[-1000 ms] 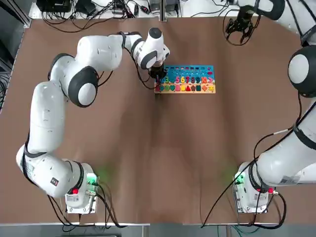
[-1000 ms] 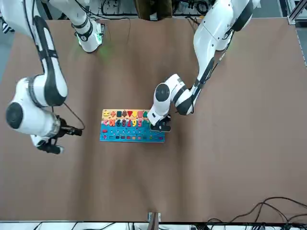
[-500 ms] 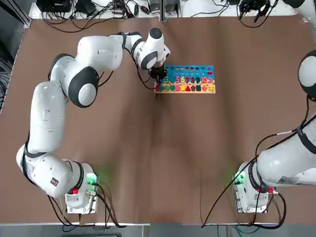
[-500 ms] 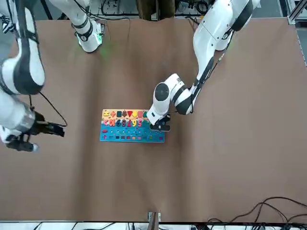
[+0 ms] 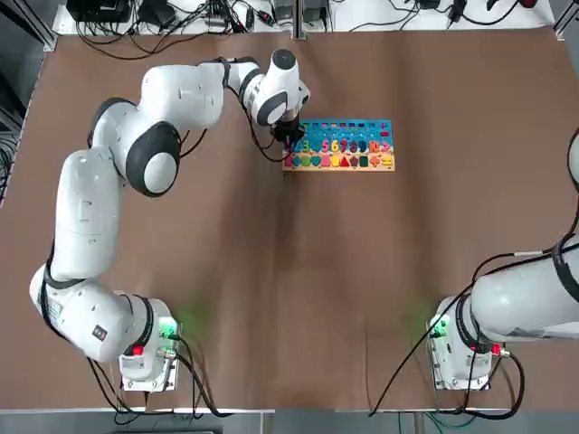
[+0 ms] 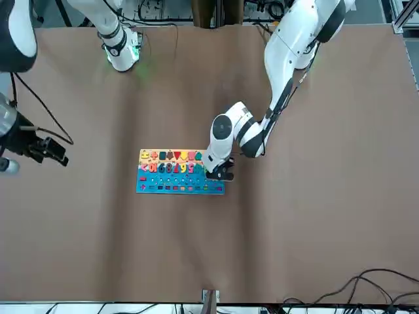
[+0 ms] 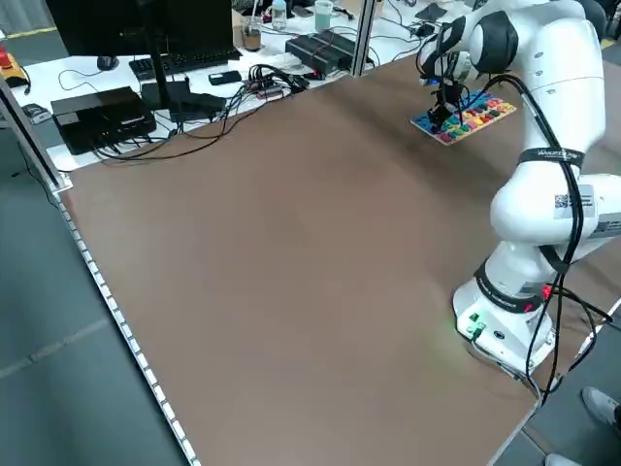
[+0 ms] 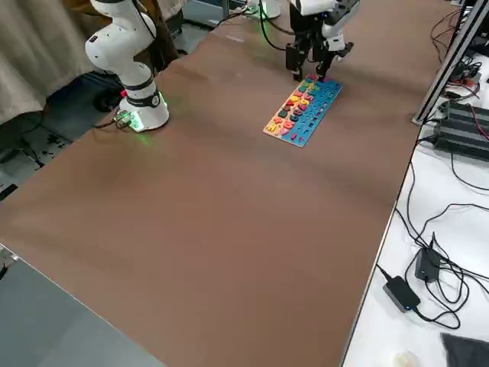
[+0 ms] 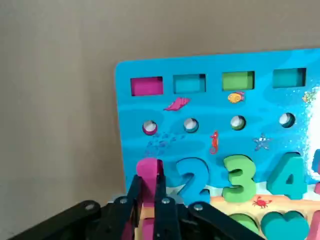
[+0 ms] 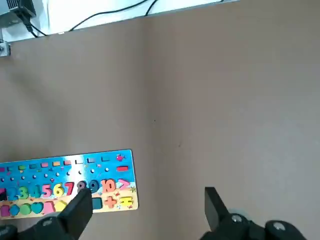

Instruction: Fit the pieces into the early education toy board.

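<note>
1. Brown tabletop (image 5: 298,298) carries the board (image 5: 342,145) at its far side.
2. Left claw (image 9: 148,192) pinches a pink piece (image 9: 146,172) at the board's end; right claw (image 10: 148,209) hangs released.
3. You likely handle something light, stiff; grip its flat sides.

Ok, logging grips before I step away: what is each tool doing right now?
Left tool: closed on the pink piece at the end of the toy board, beside the blue 2.
Right tool: open, holding nothing, away from the board.
</note>
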You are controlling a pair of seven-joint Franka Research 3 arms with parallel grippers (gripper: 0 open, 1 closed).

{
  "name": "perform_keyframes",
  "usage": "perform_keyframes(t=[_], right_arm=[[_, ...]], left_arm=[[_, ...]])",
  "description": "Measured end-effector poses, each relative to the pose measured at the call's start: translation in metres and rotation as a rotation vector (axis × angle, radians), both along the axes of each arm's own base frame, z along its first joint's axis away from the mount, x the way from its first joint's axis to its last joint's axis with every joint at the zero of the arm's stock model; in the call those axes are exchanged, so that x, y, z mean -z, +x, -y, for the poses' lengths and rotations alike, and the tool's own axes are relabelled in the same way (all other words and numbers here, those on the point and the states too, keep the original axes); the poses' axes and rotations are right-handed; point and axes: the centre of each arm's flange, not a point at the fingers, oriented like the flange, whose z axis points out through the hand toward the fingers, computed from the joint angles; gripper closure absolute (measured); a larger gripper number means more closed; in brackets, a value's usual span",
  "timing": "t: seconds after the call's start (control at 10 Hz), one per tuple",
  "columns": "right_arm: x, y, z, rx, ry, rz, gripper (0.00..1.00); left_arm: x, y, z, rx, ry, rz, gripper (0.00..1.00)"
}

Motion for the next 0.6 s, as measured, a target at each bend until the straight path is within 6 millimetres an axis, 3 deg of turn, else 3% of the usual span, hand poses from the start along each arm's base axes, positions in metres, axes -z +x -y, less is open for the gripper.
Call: perform_keyframes(t=[0.4,0.6], right_arm=[[-0.020,-0.005,0.002,0.000,-0.022,0.042,0.01],[-0.030,-0.005,0.014,0.016,-0.044,0.064,0.01]], left_arm=[[0.000,-0.005,0.006,0.012,0.000,0.000,0.87],[0.000,-0.005,0.006,0.012,0.000,0.000,0.87]])
